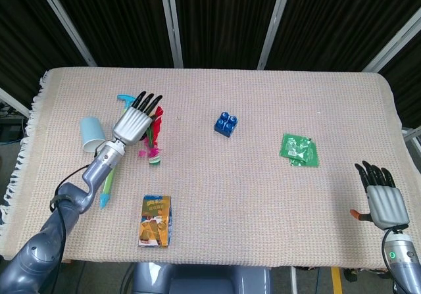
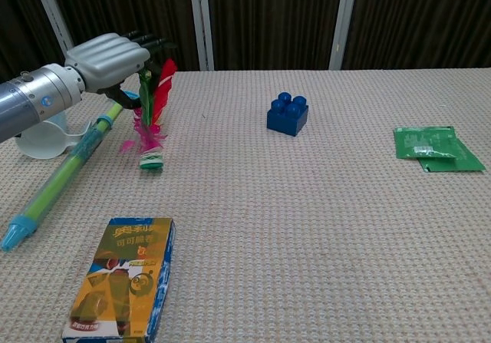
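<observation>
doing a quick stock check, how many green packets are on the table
1 for sure: the green packet lies on the table's right side, right of the blue brick. It may be two overlapping; the chest view hints at that.
</observation>
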